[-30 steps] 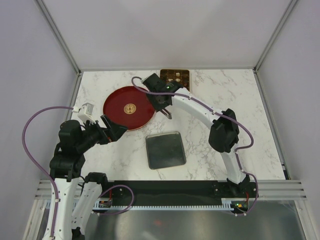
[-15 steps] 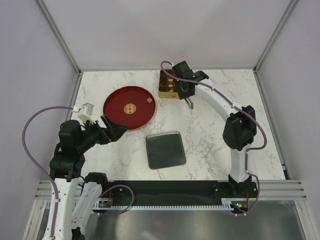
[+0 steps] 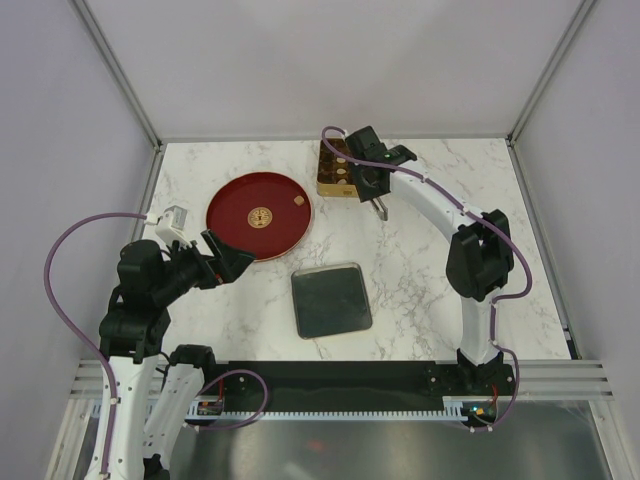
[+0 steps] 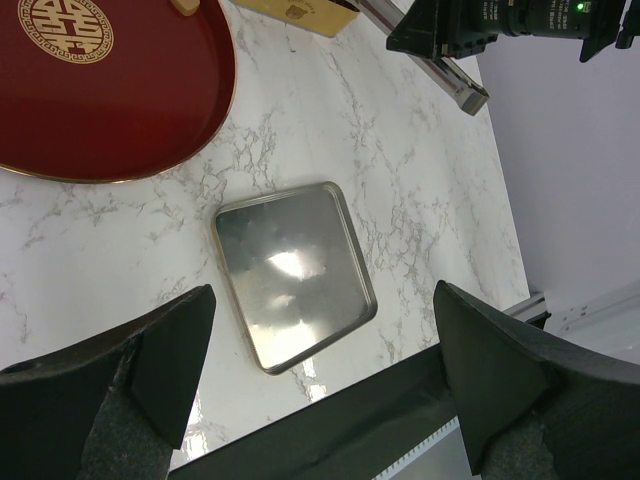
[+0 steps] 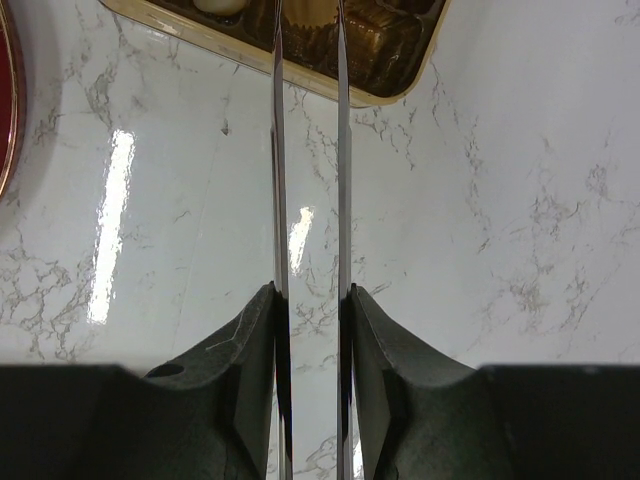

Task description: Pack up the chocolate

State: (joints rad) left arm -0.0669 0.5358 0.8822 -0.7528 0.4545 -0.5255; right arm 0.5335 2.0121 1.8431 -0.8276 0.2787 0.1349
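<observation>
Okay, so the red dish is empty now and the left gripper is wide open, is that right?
Not quite. The dish is not empty: one light brown chocolate lies on it near its right rim, as the top view shows. The left gripper is wide open.

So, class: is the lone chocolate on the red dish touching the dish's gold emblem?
Apart. The top external view shows the chocolate by the right rim of the red dish, with bare red surface between it and the gold emblem.
</observation>
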